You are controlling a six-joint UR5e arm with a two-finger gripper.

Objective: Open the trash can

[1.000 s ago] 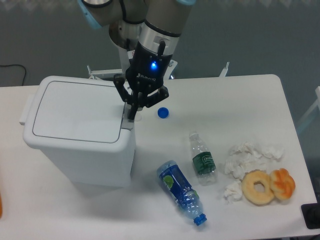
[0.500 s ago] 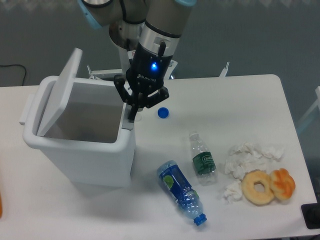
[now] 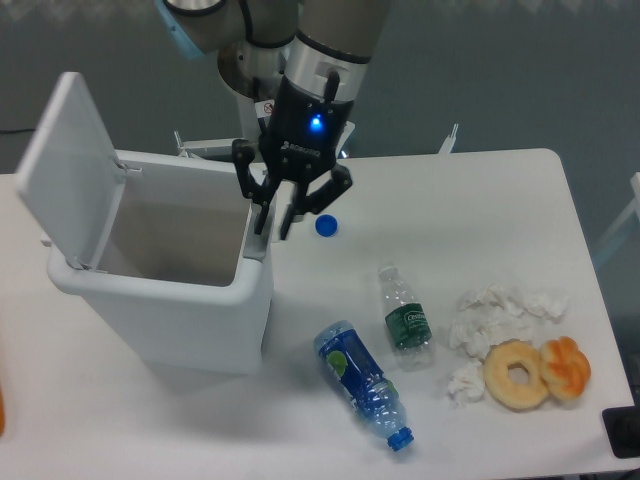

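Camera view: the trash can [image 3: 165, 300] stands on the table [image 3: 480, 190] near its left edge, and its lid [image 3: 62, 165] now stands swung up and back on the hinge at the can's left side. A second ago it lay flat and shut; half a second ago it was only partway up. The inside of the bin is open to view, so I judge the opening itself is done.

The gripper [image 3: 279, 228] hangs at the can's right rim, where the push tab sits, and it has lifted slightly from its earlier pressing pose. Its fingers, pinched together before, now show a small gap between them and hold nothing.

Right of the can lie a blue cap [image 3: 325, 226], a clear bottle [image 3: 405, 317], a blue bottle [image 3: 362, 381], crumpled tissues [image 3: 495, 320] and two doughnuts [image 3: 538, 372] toward the table's right front corner. All lie where they did before.

What is left, as I judge it, is only for the arm to draw clear.
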